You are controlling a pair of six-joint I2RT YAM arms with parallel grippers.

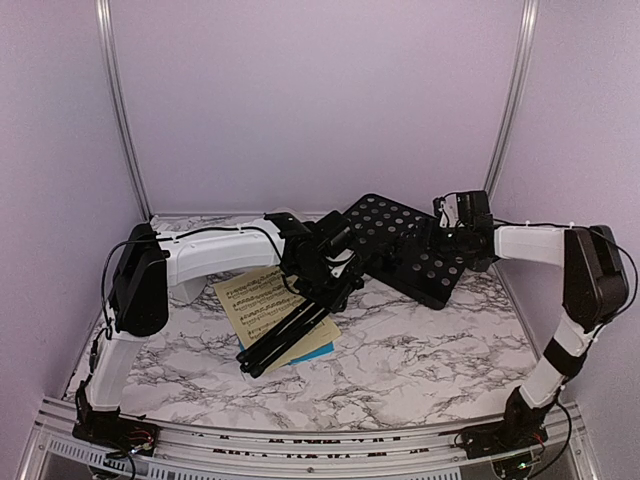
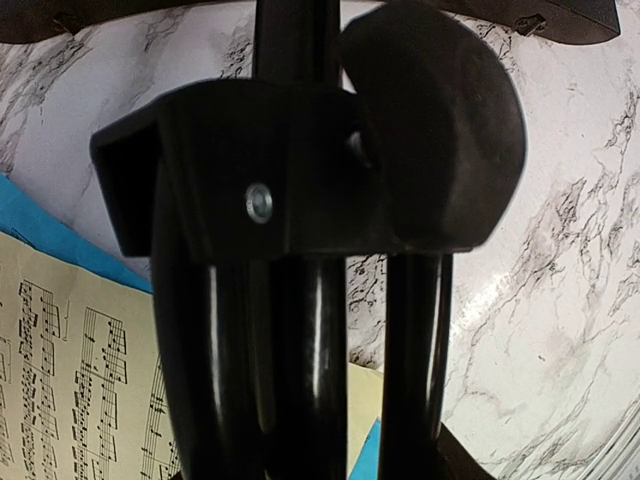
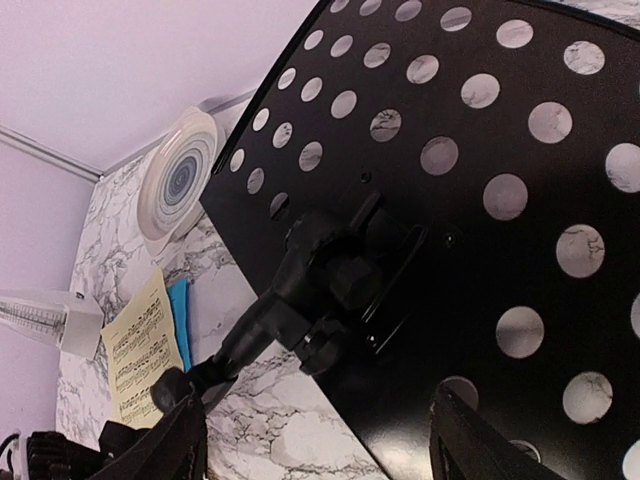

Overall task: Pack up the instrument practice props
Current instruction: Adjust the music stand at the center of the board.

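Now at the music stand (image 1: pixel 405 245), lying flat across the middle of the table (image 1: pixel 430 380). Runs on a slant: perforated desk (image 3: pixel 480 200) at the far right, folded tripod legs (image 1: pixel 285 340) pointing near and left. Rests with those legs over the yellow page (image 1: pixel 255 300) and the blue page (image 1: pixel 320 352) beneath it. Lies between both arms, with the desk end nearer the right arm and the stem and legs nearer the left.

Shows the left tool (image 1: pixel 330 272) down at the stem, by the leg collar. Gives only collar, knob and tubes pressed up close in the left wrist view, with no fingers to make out. Cannot tell whether clamped there or merely around it. Shows the right tool (image 1: pixel 458 235) moving over the middle of the desk, fingers (image 3: pixel 172 440) spread wide above the hole-punched plate, nothing visibly pinched.

Probably calls for a lift or fold along that slanted axis, one end per arm, kept level. Otherwise risks swinging at the desk hinge or dragging the pages.

Leaves the metronome (image 3: pixel 45 318) out near the wall, apart from the stand, not far from a white ringed disc (image 3: pixel 178 185). Apparently not yet packed.
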